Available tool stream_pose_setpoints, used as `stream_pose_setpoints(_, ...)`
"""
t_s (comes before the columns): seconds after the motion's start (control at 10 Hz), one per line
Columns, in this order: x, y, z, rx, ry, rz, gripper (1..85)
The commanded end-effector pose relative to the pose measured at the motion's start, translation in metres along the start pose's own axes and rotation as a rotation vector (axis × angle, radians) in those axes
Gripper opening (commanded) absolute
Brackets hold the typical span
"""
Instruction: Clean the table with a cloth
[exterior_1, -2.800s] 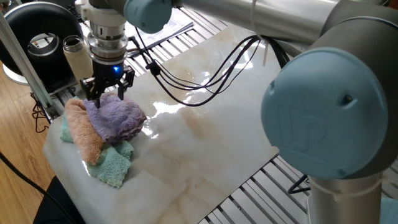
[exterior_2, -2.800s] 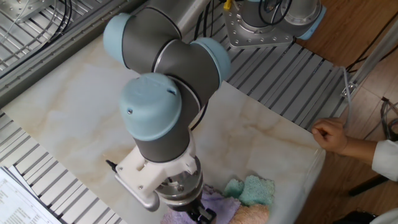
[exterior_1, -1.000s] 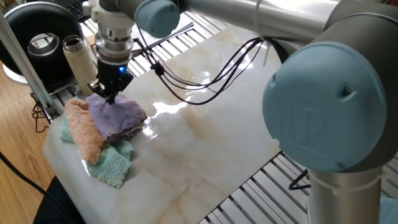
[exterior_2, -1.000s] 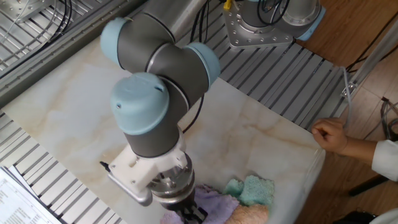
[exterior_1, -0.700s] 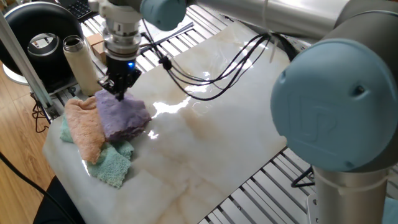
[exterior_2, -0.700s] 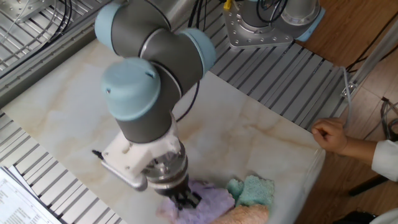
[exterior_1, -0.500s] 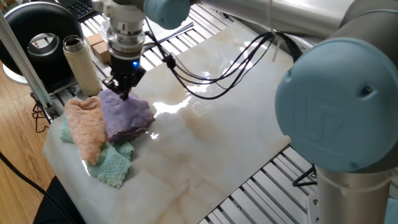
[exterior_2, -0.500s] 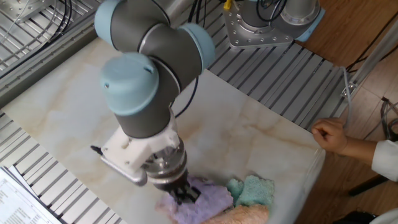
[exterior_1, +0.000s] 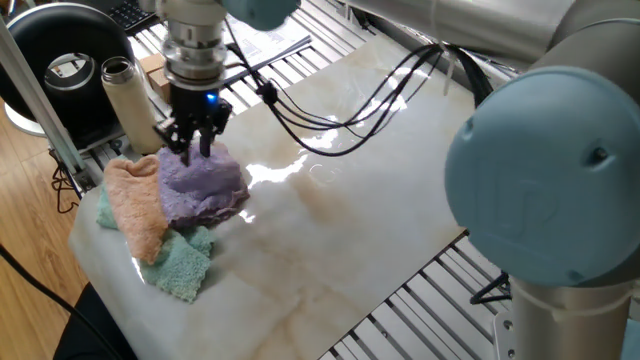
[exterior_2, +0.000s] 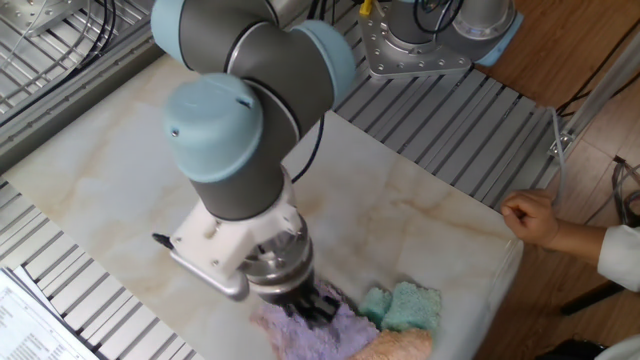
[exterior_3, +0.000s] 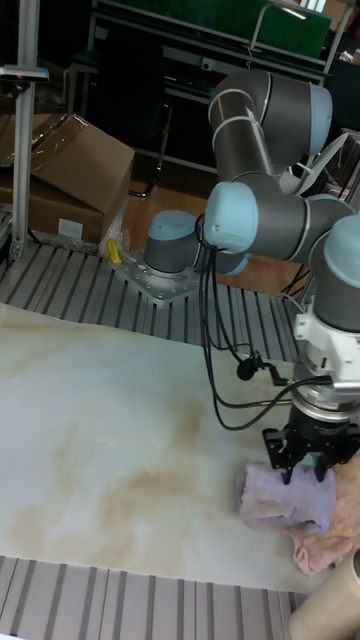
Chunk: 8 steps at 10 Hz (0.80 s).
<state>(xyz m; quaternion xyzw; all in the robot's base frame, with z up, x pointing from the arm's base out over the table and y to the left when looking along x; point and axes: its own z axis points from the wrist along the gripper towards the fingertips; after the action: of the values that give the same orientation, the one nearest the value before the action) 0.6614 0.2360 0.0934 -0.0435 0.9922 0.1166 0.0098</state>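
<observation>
Cloth (exterior_1: 203, 182) near the corner of glossy marble table (exterior_1: 340, 210).

A robotics lab is showing here: an industrial arm (exterior_3: 262, 190) is standing on a slatted aluminium bench (exterior_2: 470, 140), with cardboard boxes (exterior_3: 60, 170) sitting at upper left and dark shelving (exterior_3: 200, 50) running behind.

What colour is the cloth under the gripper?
Lavender purple cloth, clearest in one fixed view, directly beneath the gripper.
</observation>
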Motion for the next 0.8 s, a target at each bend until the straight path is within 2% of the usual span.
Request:
stream_pose_setpoints(0.0,-0.012,0.035,-0.012,-0.018,0.004,0.014,78.3)
stream_pose_setpoints(0.1,-0.016,0.038,-0.009,-0.001,-0.003,0.010,78.3)
stream_pose_setpoints(0.3,-0.025,0.033,0.002,0.006,-0.021,-0.017,78.3)
stream_pose_setpoints(0.4,-0.029,0.027,0.007,0.020,-0.027,-0.037,78.3)
stream_pose_setpoints(0.5,-0.033,0.022,0.011,0.037,-0.032,-0.062,82.7)
stream_pose_setpoints(0.6,-0.035,0.014,0.012,0.067,-0.034,-0.089,83.0)
stream_pose_setpoints(0.7,-0.035,0.011,0.011,0.081,-0.035,-0.097,83.0)
